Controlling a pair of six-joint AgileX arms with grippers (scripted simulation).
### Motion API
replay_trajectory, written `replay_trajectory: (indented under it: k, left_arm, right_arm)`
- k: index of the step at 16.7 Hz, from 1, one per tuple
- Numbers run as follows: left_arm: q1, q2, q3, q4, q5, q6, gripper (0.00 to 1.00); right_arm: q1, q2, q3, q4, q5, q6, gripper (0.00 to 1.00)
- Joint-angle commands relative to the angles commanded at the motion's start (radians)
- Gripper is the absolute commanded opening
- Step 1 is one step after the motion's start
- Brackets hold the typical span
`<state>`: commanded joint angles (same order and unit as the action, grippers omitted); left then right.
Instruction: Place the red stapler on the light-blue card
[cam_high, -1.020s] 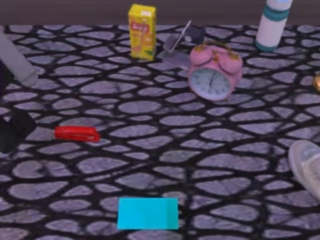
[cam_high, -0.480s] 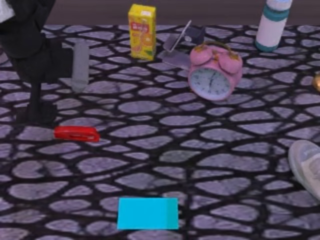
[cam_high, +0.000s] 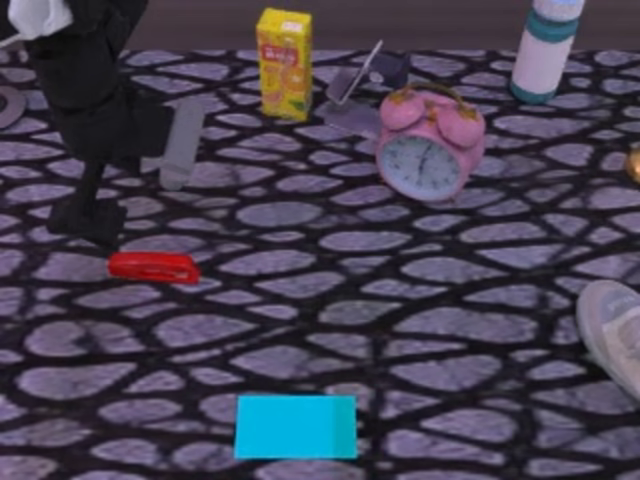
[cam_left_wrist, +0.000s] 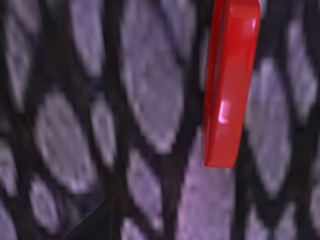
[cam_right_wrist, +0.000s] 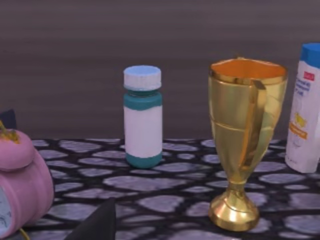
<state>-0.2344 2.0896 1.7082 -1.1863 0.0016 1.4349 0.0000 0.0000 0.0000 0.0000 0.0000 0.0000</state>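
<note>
a: far left of the table, what is listed?

b: left arm, dark, reaching in from the upper left corner. left gripper (cam_high: 88, 222) low over the cobble-pattern table (cam_high: 300, 330), just behind the red stapler (cam_high: 153, 267), a little toward its left end and apart from it. whether its fingers are spread or closed, i cannot tell from here.

a: and the stapler itself?

b: lying flat on the table, long side across, on the left half. in the left wrist view the red stapler (cam_left_wrist: 230, 85) shows as a glossy bar off to one side, nothing gripping it.

a: moving right?

b: yellow juice box (cam_high: 284, 63) upright at the back. light-blue card (cam_high: 296, 427) flat at the front edge, near centre, well apart from the stapler. pink clock (cam_high: 428, 145) right of centre, toward the back. white bottle with teal bands (cam_high: 543, 45) at the back right.

a: the right arm?

b: only a pale part at the right edge; its gripper's state i cannot tell. its wrist view shows a gold trophy cup (cam_right_wrist: 245, 145) beside that bottle.
</note>
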Motion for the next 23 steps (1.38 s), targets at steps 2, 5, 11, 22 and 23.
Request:
replay_trajectory:
  k: [2,5,11,22,23]
  left_arm:
    - [0.006,-0.003,-0.003,0.002,0.000,-0.001,1.00]
    - [0.003,0.012,-0.033,0.042,0.000,0.001,1.00]
    - [0.002,0.102,-0.189,0.298,0.001,0.002,1.00]
    - [0.002,0.122,-0.221,0.343,0.001,0.004,0.62]
    - [0.002,0.122,-0.221,0.343,0.001,0.004,0.55]
  right_arm:
    - [0.000,0.000,0.000,0.000,0.000,0.000,1.00]
    - [0.000,0.000,0.000,0.000,0.000,0.000,1.00]
    - [0.000,0.000,0.000,0.000,0.000,0.000,1.00]
    - [0.000,0.000,0.000,0.000,0.000,0.000,1.00]
    - [0.000,0.000,0.000,0.000,0.000,0.000,1.00]
